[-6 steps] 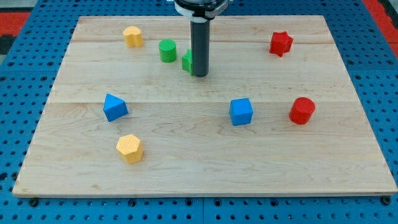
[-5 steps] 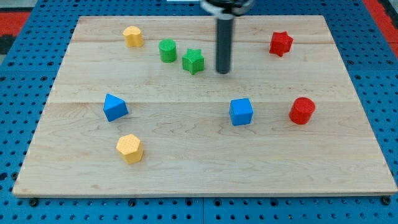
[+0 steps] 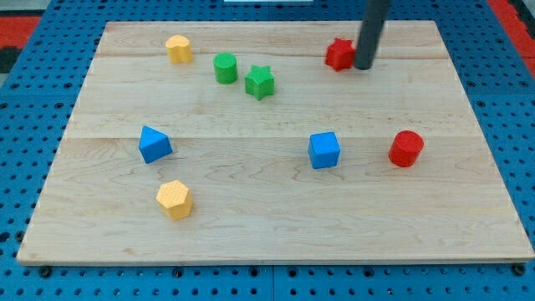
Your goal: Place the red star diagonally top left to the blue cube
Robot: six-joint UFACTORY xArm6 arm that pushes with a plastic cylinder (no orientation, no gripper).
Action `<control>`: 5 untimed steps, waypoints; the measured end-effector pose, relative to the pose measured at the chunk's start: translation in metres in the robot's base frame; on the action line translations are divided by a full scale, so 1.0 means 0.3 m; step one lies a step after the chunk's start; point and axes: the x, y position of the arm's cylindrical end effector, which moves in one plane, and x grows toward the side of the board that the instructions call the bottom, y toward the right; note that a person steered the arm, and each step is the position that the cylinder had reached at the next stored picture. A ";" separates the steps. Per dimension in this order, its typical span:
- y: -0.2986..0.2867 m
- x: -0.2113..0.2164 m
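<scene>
The red star (image 3: 338, 54) lies near the view's top, right of centre. My tip (image 3: 364, 67) touches the star's right side, and the rod hides part of it. The blue cube (image 3: 323, 150) sits lower down, below and slightly left of the star. The star is above the cube, a little to its right.
A red cylinder (image 3: 406, 148) stands right of the blue cube. A green star (image 3: 260, 82) and green cylinder (image 3: 225, 68) are at the top centre-left. A yellow block (image 3: 178, 48) is at the top left. A blue triangular block (image 3: 155, 144) and a yellow hexagon (image 3: 175, 199) are on the left.
My tip has swung from beside the green star to the right, round to the red star's right side. The red star has slid left by about a block's width.
</scene>
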 end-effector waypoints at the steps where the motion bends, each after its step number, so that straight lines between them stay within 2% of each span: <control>1: -0.251 0.000; 2: -0.027 0.001; 3: 0.088 -0.035; 4: -0.009 -0.111; 5: -0.204 -0.081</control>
